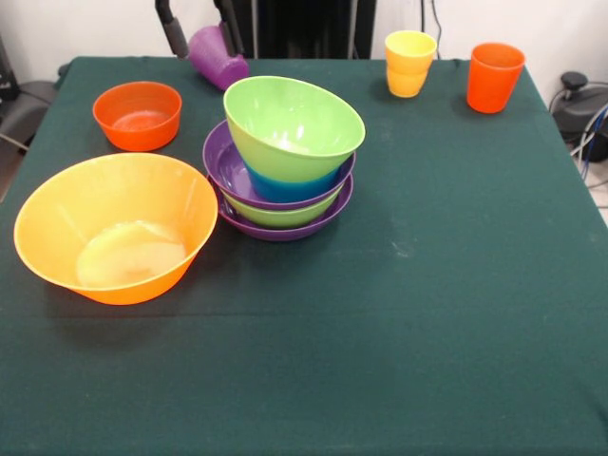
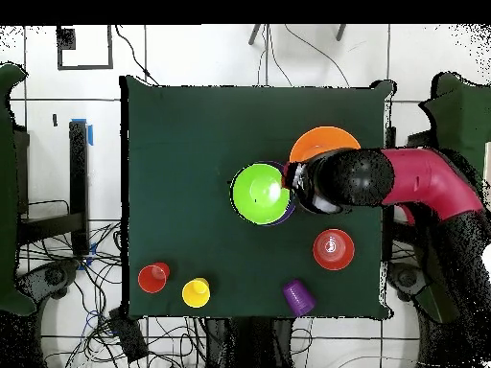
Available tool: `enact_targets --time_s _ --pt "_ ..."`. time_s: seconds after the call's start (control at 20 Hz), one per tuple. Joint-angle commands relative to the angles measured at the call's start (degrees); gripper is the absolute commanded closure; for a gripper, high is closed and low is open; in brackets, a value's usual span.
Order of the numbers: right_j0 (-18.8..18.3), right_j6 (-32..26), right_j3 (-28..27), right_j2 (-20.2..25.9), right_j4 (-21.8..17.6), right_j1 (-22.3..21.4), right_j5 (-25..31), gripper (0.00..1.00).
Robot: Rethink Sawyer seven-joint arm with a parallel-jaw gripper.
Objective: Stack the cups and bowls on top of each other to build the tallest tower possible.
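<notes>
The tower [image 1: 283, 157] stands mid-table: purple, green, purple and blue bowls with a tilted green bowl [image 2: 261, 192] on top. The very large yellow-orange bowl [image 1: 116, 226] sits beside it, partly under the arm in the overhead view [image 2: 321, 142]. The small red-orange bowl [image 1: 138, 114] [image 2: 333, 249] stands apart. The ribbed purple cup [image 1: 218, 57] [image 2: 298, 297] leans near the robot's edge. Stacked yellow-orange cups [image 1: 409, 63] [image 2: 196, 292] and the orange-red cup [image 1: 494, 76] [image 2: 153, 278] stand there too. My gripper [image 2: 305, 182] hangs high beside the tower's top bowl and shows in both views.
The red and black arm [image 2: 412, 187] reaches in over the table's edge from the right of the overhead view. The dark green cloth [image 1: 427, 313] covers the table. The pedestal [image 1: 304, 24] stands behind the far edge.
</notes>
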Motion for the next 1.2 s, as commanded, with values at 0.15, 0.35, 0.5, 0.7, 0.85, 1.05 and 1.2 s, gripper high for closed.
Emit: enact_targets --time_s 0.15,0.35,0.5,0.7,0.85,1.05,1.2 --pt "-0.4 -21.9 -5.0 1.2 -2.3 2.1 6.7 0.0" --pt "0.6 -24.3 -8.7 1.0 -2.8 3.8 9.3 0.0" --pt "0.8 -24.8 -9.4 0.7 -2.8 4.3 9.5 0.0" --pt "0.9 -24.7 -8.5 0.5 -2.2 3.5 9.1 0.0" --pt "0.9 -24.3 -7.6 0.3 -1.8 3.2 8.6 0.0" --pt "0.7 -23.5 -5.8 0.2 -1.1 1.5 7.9 0.0" --pt "0.4 -22.7 -4.9 -0.3 -1.0 1.2 7.6 0.0"
